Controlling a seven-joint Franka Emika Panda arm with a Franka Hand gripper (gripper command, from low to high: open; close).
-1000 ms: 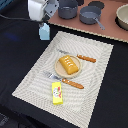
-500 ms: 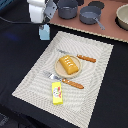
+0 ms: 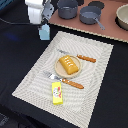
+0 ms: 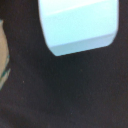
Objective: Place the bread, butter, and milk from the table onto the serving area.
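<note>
The milk, a pale blue-white carton, stands on the dark table just off the far corner of the serving area at the exterior view's left. My gripper hangs right over it, its fingers down around the carton's top. The wrist view shows the milk very close, with no fingers in the picture. The bread lies on the round tan plate. The butter lies on the mat near its front edge.
An orange-handled fork and knife flank the plate. A pinkish-brown board behind the mat carries two grey pots and a bowl. The board's pots stand close to my arm.
</note>
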